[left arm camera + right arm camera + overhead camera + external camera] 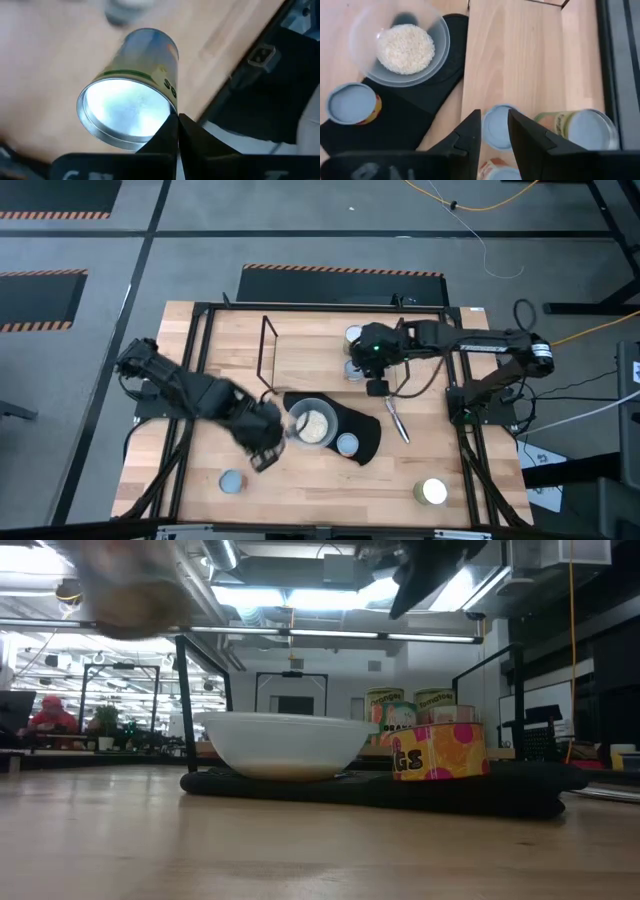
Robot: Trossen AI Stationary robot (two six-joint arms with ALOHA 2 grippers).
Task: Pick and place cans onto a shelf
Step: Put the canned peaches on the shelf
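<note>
My left gripper (264, 452) is shut on a can with a green label and a silver end (127, 107), held above the table's near left part; the can shows blurred high up in the low view (130, 595). My right gripper (494, 125) is open, high above a group of cans (355, 368) at the table's far right; a bluish can top (496, 131) shows below, between its fingers. One can (347, 444) stands on a black mat, one (232, 481) stands near the front left, and a cream-topped one (433, 491) near the front right. The black rod shelf (268, 350) stands at the far middle. My left gripper's fingertips (170, 131) come together at the rim of the can's silver end (167, 114). The can is lifted clear of the table, and its silver end faces the wrist. The rest of the hold does not show.
A clear bowl of pale grains (312, 423) stands on the black mat (370, 435) in the table's middle. A metal utensil (398, 423) lies to the right of the mat. Black frame bars run along the table's sides.
</note>
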